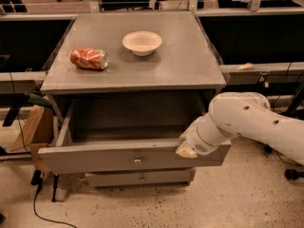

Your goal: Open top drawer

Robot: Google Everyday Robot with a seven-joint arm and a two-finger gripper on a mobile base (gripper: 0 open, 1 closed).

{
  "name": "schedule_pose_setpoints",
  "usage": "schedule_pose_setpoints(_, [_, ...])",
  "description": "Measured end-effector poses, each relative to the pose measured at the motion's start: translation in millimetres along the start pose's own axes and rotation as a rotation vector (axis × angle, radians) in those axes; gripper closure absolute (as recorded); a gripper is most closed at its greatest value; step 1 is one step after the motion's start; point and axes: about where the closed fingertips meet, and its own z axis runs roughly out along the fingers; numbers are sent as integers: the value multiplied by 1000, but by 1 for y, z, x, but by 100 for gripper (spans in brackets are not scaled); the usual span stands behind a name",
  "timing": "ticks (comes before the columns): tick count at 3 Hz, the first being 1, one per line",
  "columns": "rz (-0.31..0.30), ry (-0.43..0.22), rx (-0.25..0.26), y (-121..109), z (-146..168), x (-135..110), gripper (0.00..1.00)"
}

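Note:
The top drawer (pixel 95 159) is a wide grey drawer with a small round knob (pixel 137 161) in the middle of its flat front. It stands pulled out from the grey cabinet, and its deep box looks dark inside. My gripper (pixel 186 149) is at the right end of the drawer's front, at its top edge. The white arm (pixel 251 122) reaches in from the right and covers most of the gripper.
A crushed red can (pixel 89 58) and a white bowl (pixel 142 42) lie on the cabinet top (pixel 180 65). A lower drawer (pixel 140 178) sits shut beneath. A cardboard piece (pixel 33 127) and cables are on the floor at left. Desks run behind.

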Motion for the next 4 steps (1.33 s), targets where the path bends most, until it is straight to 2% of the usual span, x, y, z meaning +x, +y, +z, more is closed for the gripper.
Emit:
schedule_pose_setpoints(2, [-161,63,21,19,-8,-23,4])
schedule_pose_setpoints(3, [-248,88,17,29,-10,-30,0])
schedule_pose_setpoints(4, [-286,108,0,34,-7,-29,0])
